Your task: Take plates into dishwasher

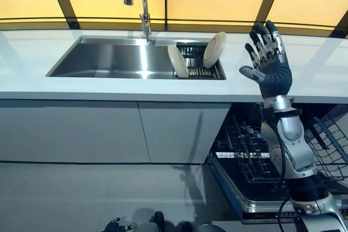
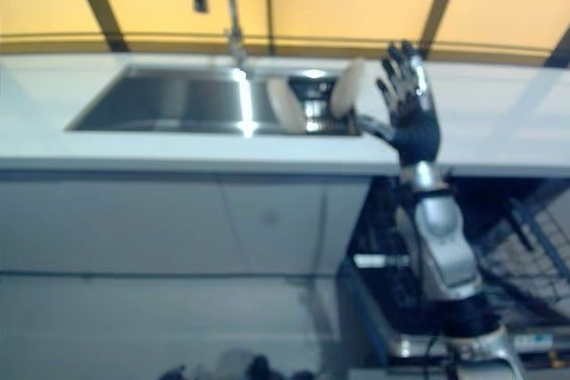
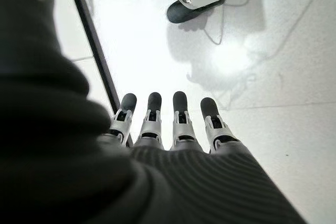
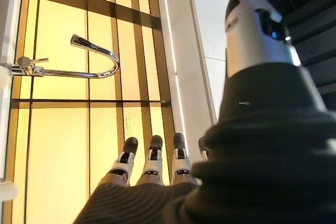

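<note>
Two white plates stand on edge in a dark rack at the right end of the sink [image 1: 109,58]: one plate [image 1: 178,61] on the rack's left, the other plate [image 1: 215,49] on its right. My right hand [image 1: 267,61] is raised over the counter just right of the rack, fingers straight and spread, holding nothing; its fingers [image 4: 152,163] also show straight in the right wrist view. My left hand [image 3: 168,129] hangs low over the floor, fingers straight and empty. The open dishwasher [image 1: 244,161] with its wire rack stands below the counter at right.
A tall tap [image 1: 142,4] rises behind the sink. The white counter [image 1: 32,69] runs across the view, with grey cabinet doors [image 1: 109,131] below. The dishwasher's pulled-out lower rack and door [image 1: 239,194] stick out into the floor space at right.
</note>
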Controlling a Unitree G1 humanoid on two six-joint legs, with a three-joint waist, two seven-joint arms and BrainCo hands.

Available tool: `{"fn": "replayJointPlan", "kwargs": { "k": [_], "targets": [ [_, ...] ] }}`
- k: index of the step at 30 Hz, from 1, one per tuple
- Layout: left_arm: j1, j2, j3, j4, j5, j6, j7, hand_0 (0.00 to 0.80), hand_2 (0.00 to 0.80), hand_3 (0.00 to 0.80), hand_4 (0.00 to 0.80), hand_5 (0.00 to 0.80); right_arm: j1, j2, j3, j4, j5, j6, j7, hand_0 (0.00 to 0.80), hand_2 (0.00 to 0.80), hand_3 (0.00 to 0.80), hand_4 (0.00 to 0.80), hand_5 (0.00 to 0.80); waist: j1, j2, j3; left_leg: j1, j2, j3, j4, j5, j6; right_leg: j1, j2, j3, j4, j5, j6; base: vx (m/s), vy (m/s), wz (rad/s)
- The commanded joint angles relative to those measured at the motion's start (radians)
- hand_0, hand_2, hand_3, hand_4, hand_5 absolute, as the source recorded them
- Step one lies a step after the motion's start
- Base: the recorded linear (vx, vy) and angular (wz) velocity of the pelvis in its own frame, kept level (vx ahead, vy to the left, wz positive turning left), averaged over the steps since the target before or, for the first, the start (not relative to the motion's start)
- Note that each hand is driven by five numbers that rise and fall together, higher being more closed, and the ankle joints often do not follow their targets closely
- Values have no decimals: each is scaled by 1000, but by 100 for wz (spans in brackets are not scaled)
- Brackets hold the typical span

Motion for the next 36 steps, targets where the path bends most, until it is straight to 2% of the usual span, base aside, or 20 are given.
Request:
{"fn": "replayJointPlan", "kwargs": {
  "k": [1,2,4,5,6,7,8,10,13,16,18,20,21,23,26,28,30,32,34,36],
  "targets": [
    [44,-16,-5,45,-22,5,-24,0,0,0,0,0,1,-76,-61,-39,63,-37,51,0,0,0,0,0,13,-19,-69,-107,-6,13,-85,3,16,253,11,-68,-122,32,45,1031,332,-11],
    [48,-15,-3,38,-19,6,-23,0,0,0,0,0,31,-77,-84,-53,77,-46,54,0,0,0,0,0,15,-33,-85,-110,-27,24,-47,-46,47,255,-26,-87,-57,93,81,1170,393,-22],
    [36,-10,-14,36,-36,6,-26,0,0,0,0,0,82,-69,-114,-87,94,-42,49,0,0,0,0,0,12,-63,-109,-83,-90,-1,-56,-90,105,204,-113,-107,172,308,147,789,336,-13],
    [30,-12,-16,40,-46,1,-31,0,0,0,0,0,101,-61,-123,-95,91,-39,53,0,0,0,0,0,9,-68,-113,-66,-117,-19,-67,-91,120,150,-155,-99,302,392,159,663,390,-7],
    [17,-17,-25,34,-59,-8,-39,0,0,0,0,0,120,-52,-129,-106,81,-45,49,0,0,0,0,0,1,-81,-111,-51,-166,-45,-72,-92,145,24,-233,-69,529,456,158,602,368,-26],
    [7,-16,-34,21,-58,-7,-47,0,0,0,0,0,127,-41,-133,-106,80,-48,54,0,0,0,0,0,2,-78,-106,-35,-184,-60,-70,-102,161,-24,-261,-56,613,457,151,611,345,-20],
    [0,-11,-42,-3,-45,4,-53,0,0,0,0,0,124,-27,-128,-98,68,-52,49,0,0,0,0,0,8,-62,-99,-7,-179,-68,-78,-107,169,-90,-249,-35,622,477,161,504,240,-22],
    [-8,-3,-59,-26,-40,15,-47,0,0,0,0,0,108,-16,-122,-78,60,-61,45,0,0,0,0,0,20,-37,-95,19,-163,-65,-95,-98,174,-152,-233,-34,570,445,145,391,110,-13],
    [-31,16,-60,-34,-7,3,-47,0,0,0,0,0,39,-21,-108,-45,57,-54,3,0,0,0,0,0,45,17,-80,83,-93,-74,-132,-76,146,-190,-113,-85,230,314,119,409,-96,-14],
    [-51,19,-48,-31,34,17,-39,0,0,0,0,0,3,-20,-97,-42,52,-42,-31,0,0,0,0,0,58,30,-69,133,-66,-69,-133,-108,112,-130,-28,-110,-296,374,161,465,-160,-9],
    [-53,14,-47,-18,37,18,-32,0,0,0,0,0,-12,-22,-94,-44,49,-33,-40,0,0,0,0,0,58,22,-68,142,-77,-65,-123,-122,102,-132,-5,-73,-445,422,187,401,-126,-24],
    [-58,9,-52,5,39,22,-26,0,0,0,0,0,-37,-31,-101,-46,47,-6,-47,0,0,0,0,0,55,30,-67,155,-82,-54,-93,-145,102,-219,6,-17,-445,395,182,473,-91,1],
    [-60,9,-53,12,39,22,-26,0,0,0,0,0,-40,-34,-104,-48,42,-1,-51,0,0,0,0,0,54,32,-65,164,-83,-51,-81,-161,105,-226,5,-19,-445,399,178,512,-93,6],
    [-53,10,-47,26,44,16,-32,0,0,0,0,0,-42,-43,-113,-59,41,28,-64,0,0,0,0,0,47,37,-69,195,-85,-55,-53,-208,109,-206,9,-11,-445,422,168,639,-166,14],
    [-44,9,-26,50,43,20,-44,0,0,0,0,0,-31,-57,-117,-42,38,52,-64,0,0,0,0,0,17,49,-103,219,-75,-80,14,-227,96,-142,29,50,-441,435,142,748,-234,42],
    [-35,0,-3,59,39,13,-54,0,0,0,0,0,-20,-56,-114,-41,47,57,-55,0,0,0,0,0,11,66,-129,247,-45,-65,95,-142,47,-112,50,49,-402,393,114,691,-263,49],
    [-34,-13,5,65,36,-4,-54,0,0,0,0,0,-1,-56,-113,-57,29,52,-44,0,0,0,0,0,3,77,-140,187,-1,-25,305,10,-7,-62,80,82,-390,352,67,571,-318,19],
    [-27,-29,9,67,26,-17,-42,0,0,0,0,0,25,-62,-118,-73,25,42,-35,0,0,0,0,0,-4,87,-133,88,36,-13,530,82,-41,-26,105,94,-371,327,32,423,-319,26],
    [-21,-40,7,57,58,-29,-36,0,0,0,0,0,46,-76,-130,-80,14,35,-34,0,0,0,0,0,-9,91,-122,-19,72,-21,717,100,-49,2,126,82,-356,304,2,272,-279,15],
    [-15,-44,-4,33,63,-23,-25,0,0,0,0,0,59,-84,-139,-90,23,27,-50,0,0,0,0,0,-10,74,-110,-92,90,-25,738,38,-23,33,121,61,-368,294,-8,215,-245,13]
  ]
}}
